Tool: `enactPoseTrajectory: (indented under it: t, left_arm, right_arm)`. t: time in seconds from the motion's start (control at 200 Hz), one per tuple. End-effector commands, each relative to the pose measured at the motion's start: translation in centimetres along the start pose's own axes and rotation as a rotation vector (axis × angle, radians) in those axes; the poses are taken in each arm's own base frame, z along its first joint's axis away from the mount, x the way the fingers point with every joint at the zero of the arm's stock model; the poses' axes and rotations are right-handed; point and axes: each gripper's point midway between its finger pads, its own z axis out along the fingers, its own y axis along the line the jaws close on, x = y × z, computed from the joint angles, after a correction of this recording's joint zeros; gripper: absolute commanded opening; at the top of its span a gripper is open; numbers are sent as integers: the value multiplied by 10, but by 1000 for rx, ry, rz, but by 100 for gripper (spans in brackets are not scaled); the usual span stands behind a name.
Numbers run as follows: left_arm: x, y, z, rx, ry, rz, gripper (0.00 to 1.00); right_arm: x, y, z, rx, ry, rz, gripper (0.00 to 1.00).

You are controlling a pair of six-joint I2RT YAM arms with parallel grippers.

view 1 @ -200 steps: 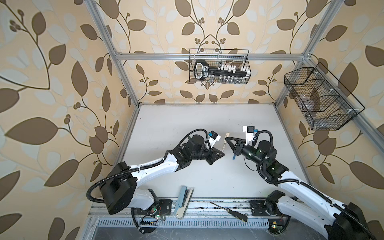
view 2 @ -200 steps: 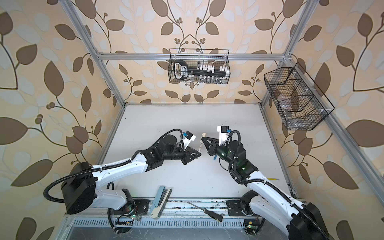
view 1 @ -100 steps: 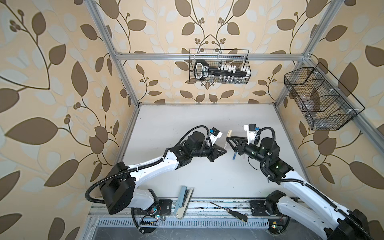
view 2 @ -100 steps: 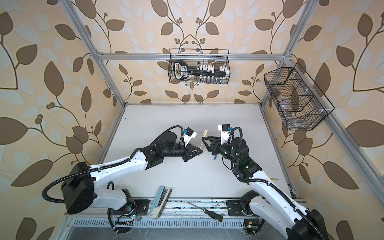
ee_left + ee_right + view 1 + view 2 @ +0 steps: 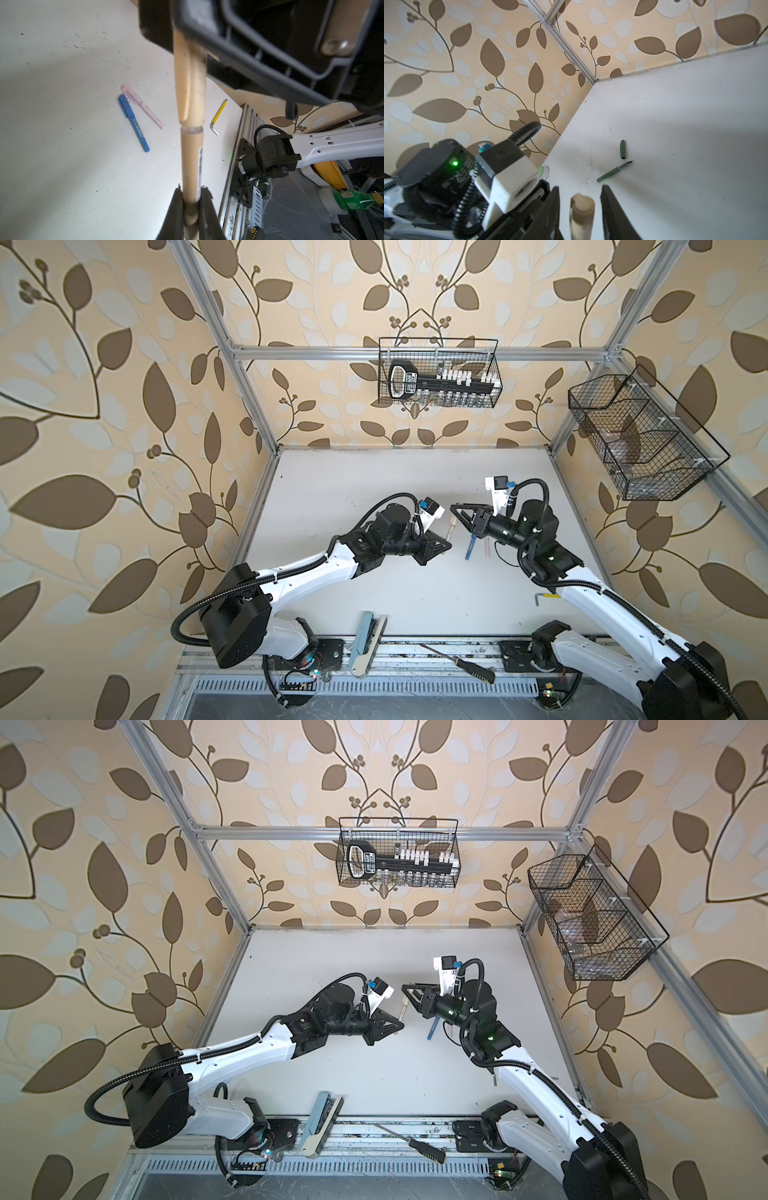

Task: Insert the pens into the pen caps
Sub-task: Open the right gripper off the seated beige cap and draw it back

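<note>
Tan pen (image 5: 191, 162) hangs over the middle of the table (image 5: 332, 489), its barrel clamped between the fingers of the left gripper (image 5: 191, 189). Its tan cap (image 5: 188, 87) sits on the tip end, down to a thin seam. The right gripper (image 5: 580, 187) straddles the closed end of that cap, fingers apart with a gap on each side. In a top view the blue pen (image 5: 470, 548) lies at about four o'clock from the held one, with the pink pen (image 5: 143, 106) just beside it, both capped. The green pen (image 5: 613, 171) lies uncapped, its green cap (image 5: 623, 149) close to the tip but apart. The yellow hex key (image 5: 545, 596) rests farther out at four o'clock, near the table's edge
</note>
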Motion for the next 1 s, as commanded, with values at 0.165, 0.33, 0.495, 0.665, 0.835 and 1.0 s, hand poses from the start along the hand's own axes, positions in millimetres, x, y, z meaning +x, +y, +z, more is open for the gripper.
enactPoseTrajectory:
  t: [0.165,0.33,0.495,0.665,0.835,1.0]
  left_arm:
    - [-49,-4,-1,-30,-145,114,3]
    - [-100,7,-10,-69,-275,172,0]
    - [-151,24,-33,-74,-421,194,0]
    - [-197,19,-59,-93,-555,285,0]
    - [-228,15,-77,-108,-664,336,0]
    - [-245,6,-78,-75,-694,379,0]
  right_arm:
    - [1,15,1,-43,35,-6,0]
    - [22,-1,2,32,119,4,0]
    - [42,-17,-1,95,176,20,0]
    - [72,-30,3,119,242,61,0]
    - [105,-36,8,115,302,112,0]
    - [124,-35,11,88,336,165,0]
